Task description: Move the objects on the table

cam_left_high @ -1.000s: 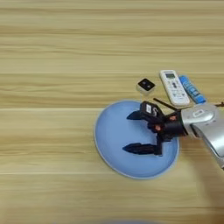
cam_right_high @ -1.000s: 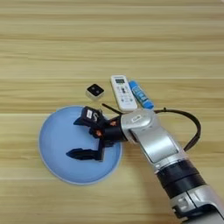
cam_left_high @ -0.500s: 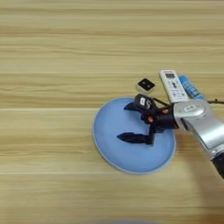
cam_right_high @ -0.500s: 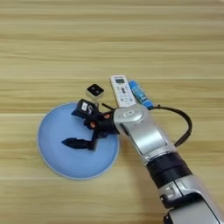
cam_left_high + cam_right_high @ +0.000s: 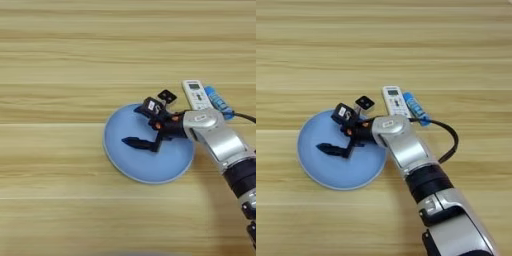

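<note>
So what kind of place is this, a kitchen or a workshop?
Probably a robot test bench: only a bare wooden table shows, holding an empty light-blue plate, a white remote and a blue tube, with the gripper over the plate.

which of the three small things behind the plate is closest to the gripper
The small black square piece, lying just beyond the upper finger of the right gripper; the slim white remote and short blue tube lie further right.

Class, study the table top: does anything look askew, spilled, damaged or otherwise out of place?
Nothing stands out. The blue plate lies flat and empty under the open end effector. Beyond its far rim the black square piece sits turned at an angle, and the white remote and blue tube lie side by side. No spill or damage shows.
</note>
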Controlling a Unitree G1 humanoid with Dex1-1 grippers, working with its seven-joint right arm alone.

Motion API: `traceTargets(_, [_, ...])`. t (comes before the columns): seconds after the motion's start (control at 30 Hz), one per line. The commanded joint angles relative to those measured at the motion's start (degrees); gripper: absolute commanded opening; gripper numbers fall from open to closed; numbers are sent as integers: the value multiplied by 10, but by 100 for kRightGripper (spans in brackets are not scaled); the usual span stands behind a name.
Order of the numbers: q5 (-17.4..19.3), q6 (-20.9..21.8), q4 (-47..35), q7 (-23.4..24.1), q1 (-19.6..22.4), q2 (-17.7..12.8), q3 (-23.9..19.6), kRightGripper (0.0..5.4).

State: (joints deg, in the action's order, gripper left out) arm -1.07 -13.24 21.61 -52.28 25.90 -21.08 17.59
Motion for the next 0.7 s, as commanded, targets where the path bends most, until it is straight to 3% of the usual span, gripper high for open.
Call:
traceTargets(0.03, [-28, 15, 33, 56, 52, 7, -12, 538])
traceTargets(0.2, [-36, 36, 76, 86, 68, 17, -15, 538])
traceTargets(0.37, [-17, 30, 66, 64, 66, 12, -25, 538])
traceTargets(0.5, [12, 5, 34, 37, 68, 4, -52, 538])
traceTargets(0.7, [89, -71, -57, -16, 67, -17, -111, 538])
